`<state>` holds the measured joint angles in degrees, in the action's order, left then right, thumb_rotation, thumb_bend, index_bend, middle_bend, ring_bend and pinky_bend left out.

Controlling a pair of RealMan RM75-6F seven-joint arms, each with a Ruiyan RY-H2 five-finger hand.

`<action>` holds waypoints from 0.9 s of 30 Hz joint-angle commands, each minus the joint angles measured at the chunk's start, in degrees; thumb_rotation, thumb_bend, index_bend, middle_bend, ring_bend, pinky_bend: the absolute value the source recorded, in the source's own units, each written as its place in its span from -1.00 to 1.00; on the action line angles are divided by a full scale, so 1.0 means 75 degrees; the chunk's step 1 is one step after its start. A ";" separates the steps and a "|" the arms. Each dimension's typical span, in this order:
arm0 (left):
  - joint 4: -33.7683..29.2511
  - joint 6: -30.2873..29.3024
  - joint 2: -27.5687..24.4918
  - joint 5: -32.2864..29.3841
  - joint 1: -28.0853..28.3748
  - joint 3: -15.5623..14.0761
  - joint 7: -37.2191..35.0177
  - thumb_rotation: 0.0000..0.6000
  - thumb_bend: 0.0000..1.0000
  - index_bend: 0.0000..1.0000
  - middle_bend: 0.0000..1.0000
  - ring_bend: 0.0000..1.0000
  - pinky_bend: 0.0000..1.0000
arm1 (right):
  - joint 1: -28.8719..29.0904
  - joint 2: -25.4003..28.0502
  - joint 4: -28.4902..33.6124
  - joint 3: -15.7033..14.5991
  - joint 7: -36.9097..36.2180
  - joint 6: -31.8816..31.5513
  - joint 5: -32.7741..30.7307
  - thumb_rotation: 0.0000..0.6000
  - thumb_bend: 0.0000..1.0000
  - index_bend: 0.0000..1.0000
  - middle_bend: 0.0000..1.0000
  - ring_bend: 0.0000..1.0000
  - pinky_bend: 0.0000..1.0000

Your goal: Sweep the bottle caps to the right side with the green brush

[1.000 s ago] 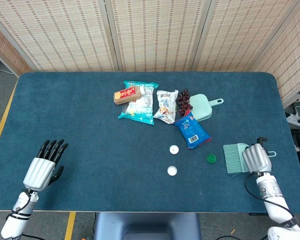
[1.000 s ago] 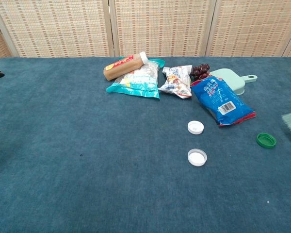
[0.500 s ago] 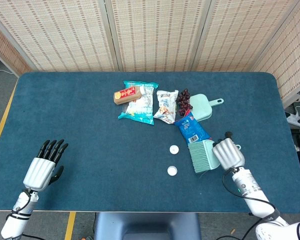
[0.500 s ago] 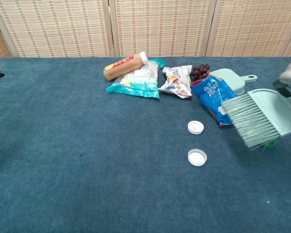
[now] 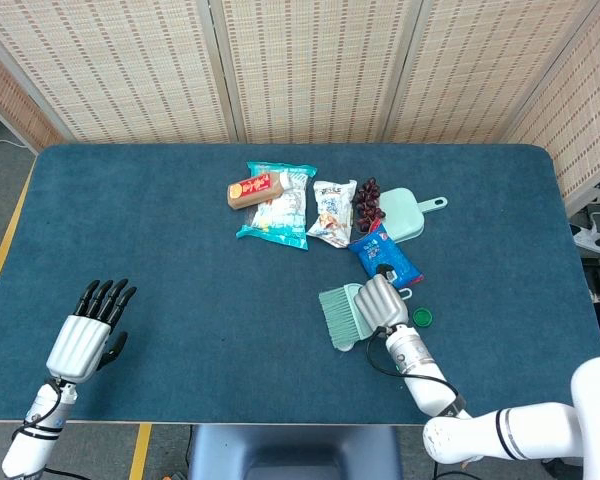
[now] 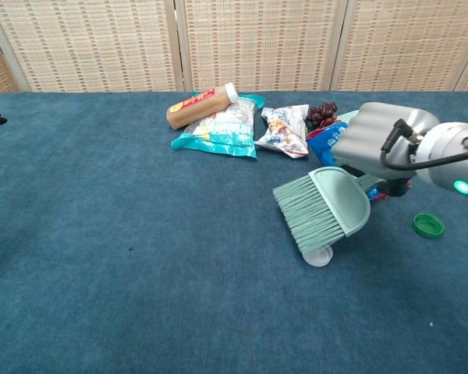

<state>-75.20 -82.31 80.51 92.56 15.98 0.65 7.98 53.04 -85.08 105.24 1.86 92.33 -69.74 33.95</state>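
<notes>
My right hand (image 5: pixel 380 300) grips the handle of the green brush (image 5: pixel 340 314), also seen in the chest view as the right hand (image 6: pixel 378 144) and the brush (image 6: pixel 324 206). The bristles point left and hang over the two white caps. One white cap (image 6: pixel 320 256) peeks out beneath the brush; the other is hidden behind it. A green cap (image 5: pixel 422 317) lies on the cloth just right of the hand, and shows as the green cap (image 6: pixel 428 225) from the chest. My left hand (image 5: pixel 90 330) hovers at the table's near left, fingers extended, holding nothing.
Behind the brush lie a blue packet (image 5: pixel 385 258), a green dustpan (image 5: pixel 405 212), dark grapes (image 5: pixel 367 198), a white snack bag (image 5: pixel 332 212), a teal snack bag (image 5: pixel 277 205) and a brown bottle (image 5: pixel 255 188). The blue table (image 5: pixel 160 250) stretches bare to the left.
My right hand has carried the brush leftward from the right table edge, past the green cap, until it covers the white caps. The left hand has not moved.
</notes>
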 commanded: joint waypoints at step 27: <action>0.0000 0.0001 0.0000 0.0001 -0.0001 0.0002 0.0000 1.00 -0.10 -1.00 -1.00 -1.00 -0.97 | 0.0678 -0.0198 -0.0284 -0.0704 0.1054 -0.1482 -0.1427 1.00 -0.01 0.92 0.79 0.22 -0.37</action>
<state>-75.20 -82.31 80.51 92.57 15.97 0.66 7.98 58.21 -86.89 102.78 -3.23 100.70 -81.02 23.03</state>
